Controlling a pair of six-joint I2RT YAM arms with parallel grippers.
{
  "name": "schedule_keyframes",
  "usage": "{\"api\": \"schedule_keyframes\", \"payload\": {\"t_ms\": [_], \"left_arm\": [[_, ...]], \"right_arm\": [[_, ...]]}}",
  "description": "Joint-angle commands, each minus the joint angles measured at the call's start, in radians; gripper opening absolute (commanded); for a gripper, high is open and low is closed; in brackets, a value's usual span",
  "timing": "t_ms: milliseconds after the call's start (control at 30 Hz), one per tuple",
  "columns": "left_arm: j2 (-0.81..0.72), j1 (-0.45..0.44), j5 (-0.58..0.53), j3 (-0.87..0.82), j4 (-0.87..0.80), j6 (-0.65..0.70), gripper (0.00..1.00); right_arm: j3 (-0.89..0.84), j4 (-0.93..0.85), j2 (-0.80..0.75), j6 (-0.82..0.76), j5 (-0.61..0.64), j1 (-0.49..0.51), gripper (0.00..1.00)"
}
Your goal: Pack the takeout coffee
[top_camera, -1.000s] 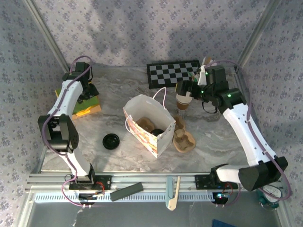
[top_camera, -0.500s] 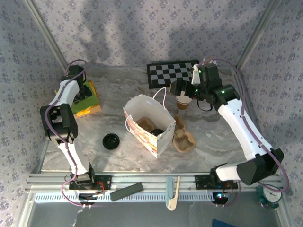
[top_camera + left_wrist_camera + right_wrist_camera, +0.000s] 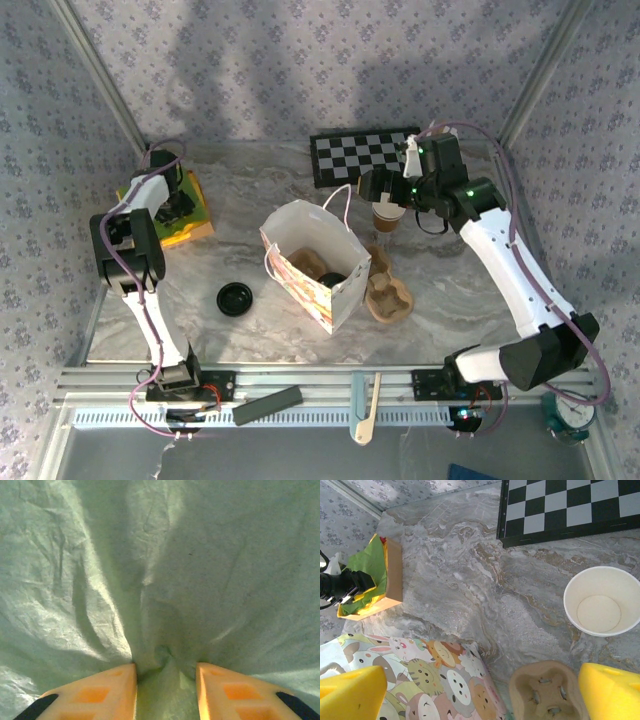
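Right gripper (image 3: 384,192) hangs over the takeout coffee (image 3: 387,216) with its jaws spread as wide as they go and nothing between them. The cup stands upright on the marble table (image 3: 455,300), just in front of the chessboard (image 3: 365,155) and just behind the pulp tray (image 3: 388,292), off the right rear corner of the printed bag (image 3: 305,285). Its mouth is open and it looks empty inside; the black lid (image 3: 235,298) lies flat on the far side of the bag, well apart from it.

From the right wrist camera the cup sits off-centre — ahead of the right-hand finger (image 3: 612,690) instead of midway between the two. Its long axis is vertical, so a grasp would have to close across the round wall from the sides, and I judge the wrist must first shift toward that finger to bring the cup into the gap.

This arm is plainly the nearer one. The left gripper (image 3: 176,196) is across the table at the box (image 3: 200,228) of green paper (image 3: 200,555), its jaws partly closed around a raised fold of that paper — whether they truly clamp it I cannot tell.
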Motion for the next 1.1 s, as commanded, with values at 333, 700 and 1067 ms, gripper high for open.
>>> {"api": "schedule_keyframes", "payload": {"t_ms": [333, 700, 1067], "left_arm": [[-0.096, 0.004, -0.027, 0.010, -0.055, 0.025, 0.01], [-0.207, 0.003, -0.017, 0.001, -0.091, 0.024, 0.00], [-0.159, 0.002, -0.003, 0.001, -0.104, 0.071, 0.19]], "right_arm": [[0.028, -0.019, 0.008, -0.017, 0.002, 0.007, 1.00], [0.019, -0.015, -0.003, -0.008, 0.005, 0.013, 1.00], [0.018, -0.017, -0.008, -0.006, 0.008, 0.027, 1.00]]}}
